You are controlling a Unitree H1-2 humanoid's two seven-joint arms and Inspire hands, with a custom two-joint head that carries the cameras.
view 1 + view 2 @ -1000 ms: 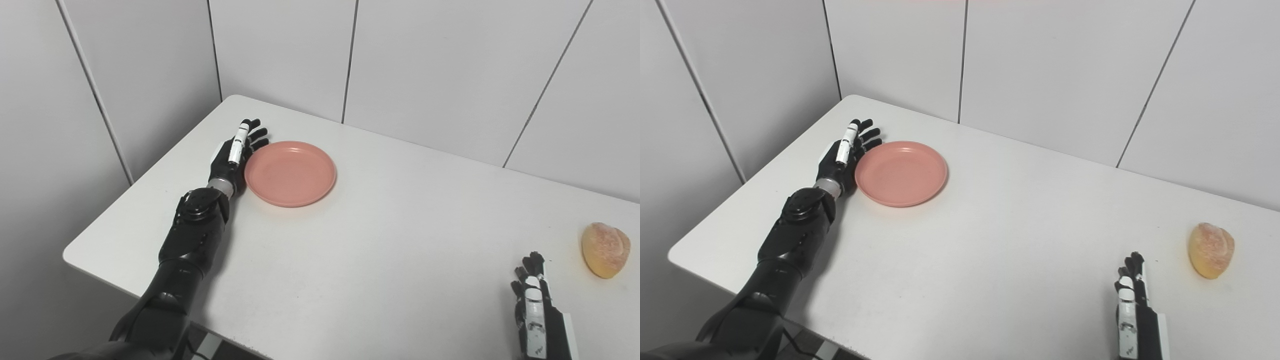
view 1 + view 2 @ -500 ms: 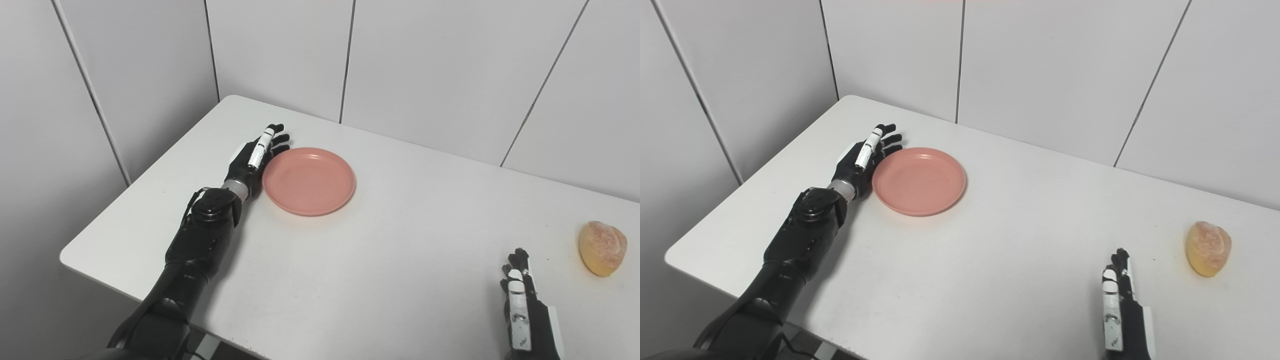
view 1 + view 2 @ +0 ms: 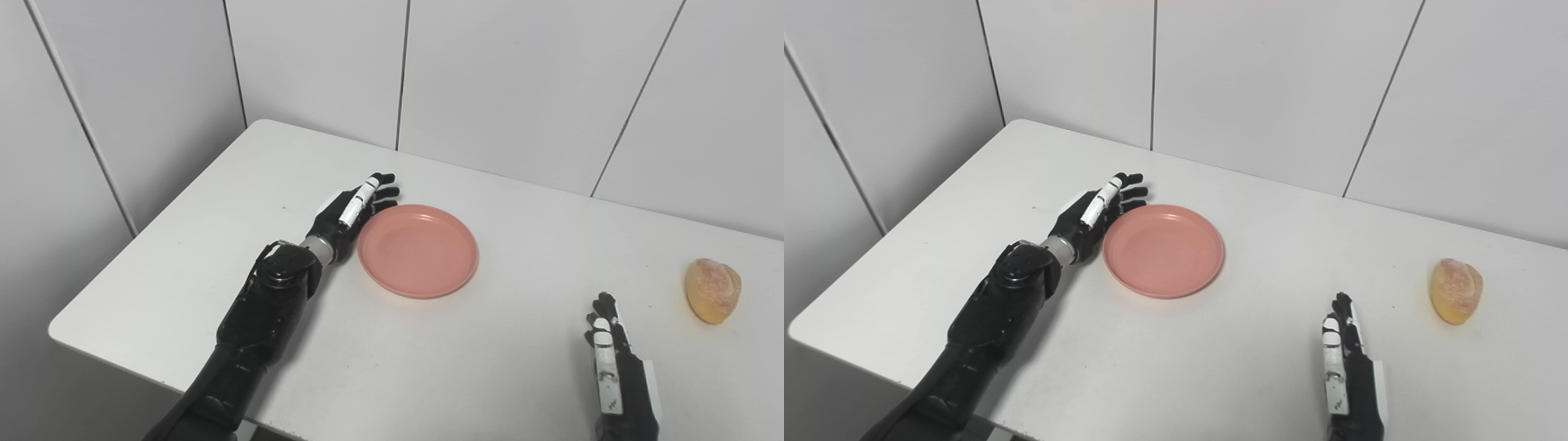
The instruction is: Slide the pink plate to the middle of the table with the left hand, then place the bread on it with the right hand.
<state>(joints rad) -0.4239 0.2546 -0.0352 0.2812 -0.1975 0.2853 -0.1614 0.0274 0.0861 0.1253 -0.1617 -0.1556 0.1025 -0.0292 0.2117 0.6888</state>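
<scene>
White wall panels w/ dark seams close off the far side & left of the white desk [image 3: 527, 343]; its rounded far-left corner sits right under them, near-left edge drops off to grey floor. Desk top is bare btwn the plate and the bread, wide free strip across the middle & near side.

Pink plate [image 3: 418, 251]: round, shallow, raised rim, matte salmon, nothing on it. Sits left of desk centre, well apart from all edges.

Left robot hand [image 3: 352, 211] lies edge-on on the desk, fingers straight & apart, palm side touching the plate's left rim; grasps nothing, just pressed against it.

Bread [image 3: 1455, 297]: small rounded bun, golden-orange w/ paler crust on top, near the desk's right side, well apart from plate.

Right robot hand [image 3: 1344, 361] near bottom edge, fingers extended, released, holding nothing; bread is off to its right & a bit further back, not touching.
</scene>
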